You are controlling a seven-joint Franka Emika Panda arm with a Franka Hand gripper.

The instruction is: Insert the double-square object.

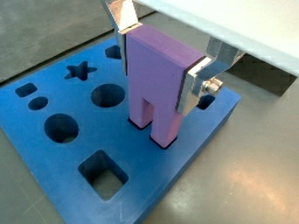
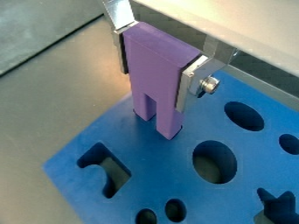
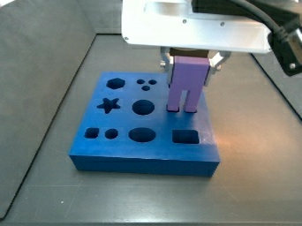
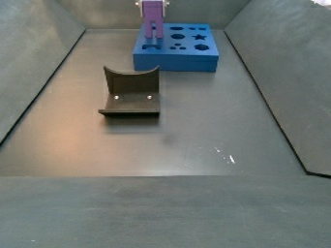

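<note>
The double-square object (image 1: 156, 79) is a tall light-purple block with two square prongs at its lower end. My gripper (image 1: 162, 54) is shut on its upper part, a silver finger on each side. It stands upright over the blue board (image 1: 59, 162), near one edge, and its prong tips are at the board's surface. It shows in both wrist views (image 2: 156, 79) and in both side views (image 3: 184, 84) (image 4: 153, 21). The gripper (image 3: 189, 58) hangs over the board's (image 3: 141, 146) right side. I cannot tell whether the prongs are in holes.
The board (image 2: 140, 188) has round, star, square and other shaped holes. A dark olive curved block (image 4: 131, 92) lies on the grey floor, well away from the board (image 4: 195, 53). Grey walls slope up around the floor.
</note>
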